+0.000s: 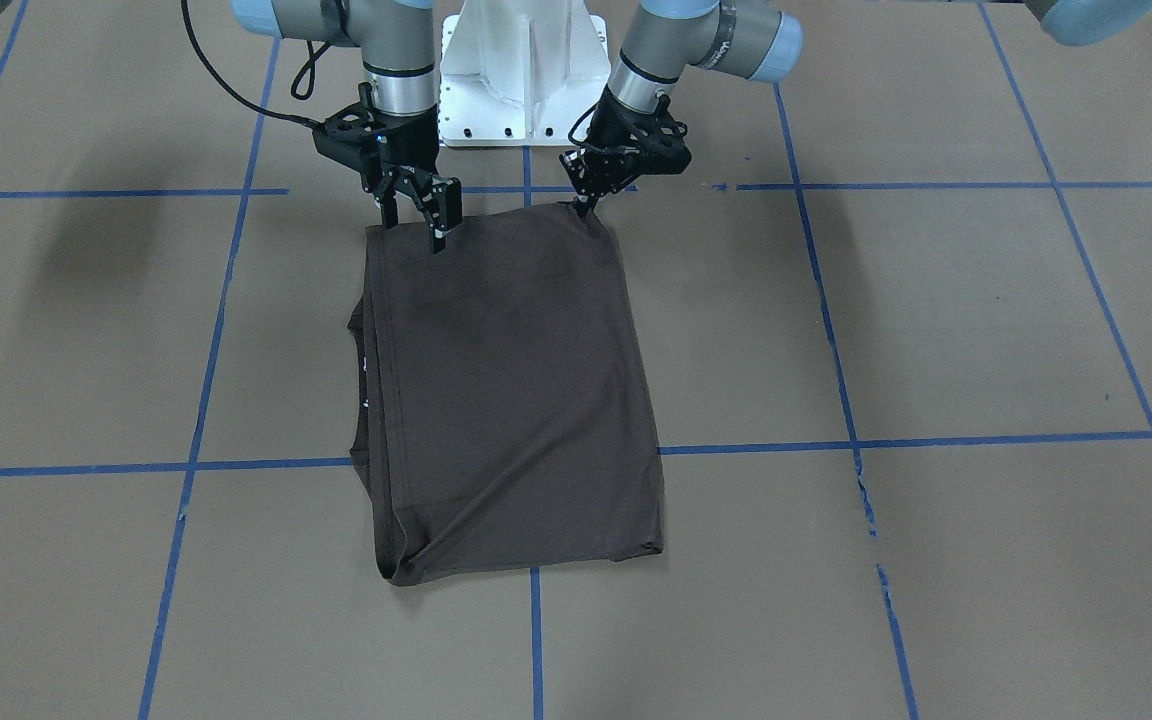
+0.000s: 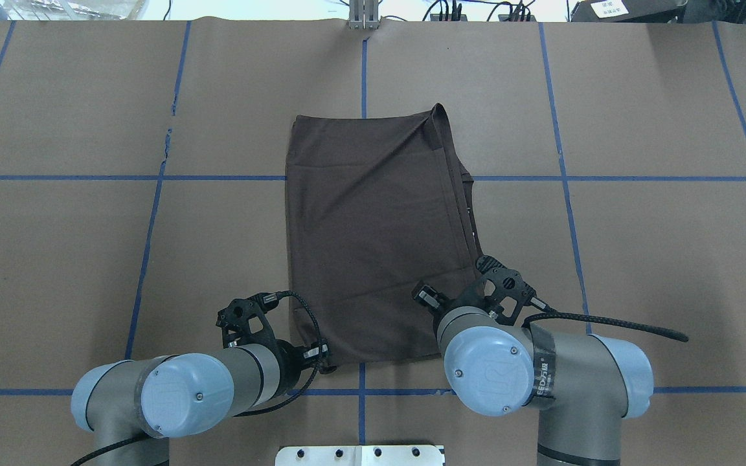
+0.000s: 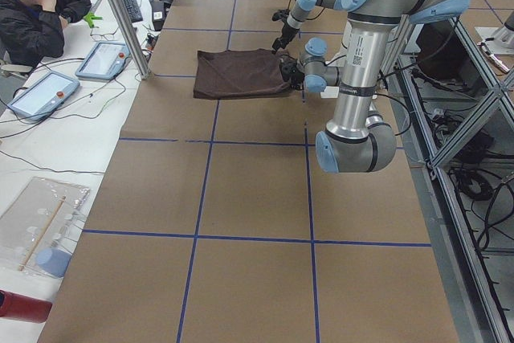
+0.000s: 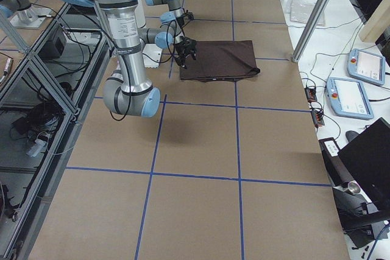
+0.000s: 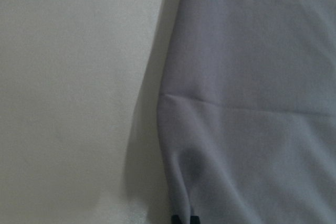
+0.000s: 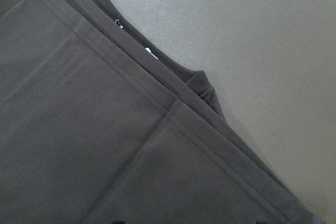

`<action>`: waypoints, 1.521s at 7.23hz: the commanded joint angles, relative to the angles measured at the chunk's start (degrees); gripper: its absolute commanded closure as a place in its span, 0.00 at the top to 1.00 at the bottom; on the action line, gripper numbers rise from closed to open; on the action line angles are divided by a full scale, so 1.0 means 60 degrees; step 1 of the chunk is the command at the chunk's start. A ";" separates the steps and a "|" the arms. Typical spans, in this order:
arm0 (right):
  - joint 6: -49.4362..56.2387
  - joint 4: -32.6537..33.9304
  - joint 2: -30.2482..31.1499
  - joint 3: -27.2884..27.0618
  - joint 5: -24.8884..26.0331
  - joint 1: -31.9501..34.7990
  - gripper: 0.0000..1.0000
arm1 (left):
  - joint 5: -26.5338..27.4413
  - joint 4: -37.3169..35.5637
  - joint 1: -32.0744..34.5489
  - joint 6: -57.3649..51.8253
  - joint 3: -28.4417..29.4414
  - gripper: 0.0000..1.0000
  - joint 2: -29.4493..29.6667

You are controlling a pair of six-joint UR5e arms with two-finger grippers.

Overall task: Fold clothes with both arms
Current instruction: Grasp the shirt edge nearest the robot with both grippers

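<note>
The dark brown T-shirt (image 1: 506, 400) lies folded into a rectangle on the table's middle (image 2: 373, 226), with its collar and a pale label peeking out along one side (image 6: 149, 52). My left gripper (image 1: 584, 208) is shut on the shirt's corner nearest the robot, and the fabric there rises to a small peak. In the left wrist view the fingertips (image 5: 184, 219) are pressed together on the cloth (image 5: 252, 103). My right gripper (image 1: 413, 228) is open, its fingers spread just over the other near corner of the shirt. The right wrist view shows the layered hems (image 6: 105, 145).
The white base pedestal (image 1: 524, 80) stands just behind the shirt. Blue tape lines (image 1: 936, 440) grid the brown table. A seated person (image 3: 32, 14) and tablets (image 3: 104, 58) are beyond the far edge, by a metal post (image 3: 120, 14).
</note>
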State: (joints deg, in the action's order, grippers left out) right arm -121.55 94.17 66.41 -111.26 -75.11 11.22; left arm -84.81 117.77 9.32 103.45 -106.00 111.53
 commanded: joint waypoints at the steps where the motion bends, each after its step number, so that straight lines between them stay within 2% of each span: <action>1: -0.0059 0.0009 -0.0023 0.0364 0.0038 -0.0170 0.87 | -0.0001 0.0000 -0.0015 0.0000 -0.0015 0.00 0.0001; 5: -0.0074 0.0023 0.0065 0.0423 0.0053 -0.0479 0.86 | -0.0001 0.0000 -0.0015 -0.0015 -0.0015 0.00 0.0001; 6: -0.0088 0.0023 0.0036 0.0437 0.0053 -0.0479 0.82 | -0.0001 0.0000 0.0000 -0.0015 -0.0015 0.00 0.0001; 7: -0.0292 0.0023 0.0021 0.0438 0.0169 -0.0479 0.68 | -0.0001 0.0000 0.0000 -0.0015 -0.0015 0.00 0.0001; 9: -0.0528 0.0009 -0.0008 0.0482 0.0243 -0.0450 0.01 | -0.0001 0.0000 0.0000 -0.0015 -0.0015 0.00 0.0001; 11: -0.0847 0.0009 -0.0008 0.0482 0.0258 -0.0420 0.00 | -0.0001 0.0000 0.0000 -0.0015 -0.0015 0.00 -0.0014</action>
State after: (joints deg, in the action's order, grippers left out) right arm -125.11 94.22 66.39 -108.38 -73.62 8.58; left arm -84.81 117.77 9.32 103.36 -106.08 111.52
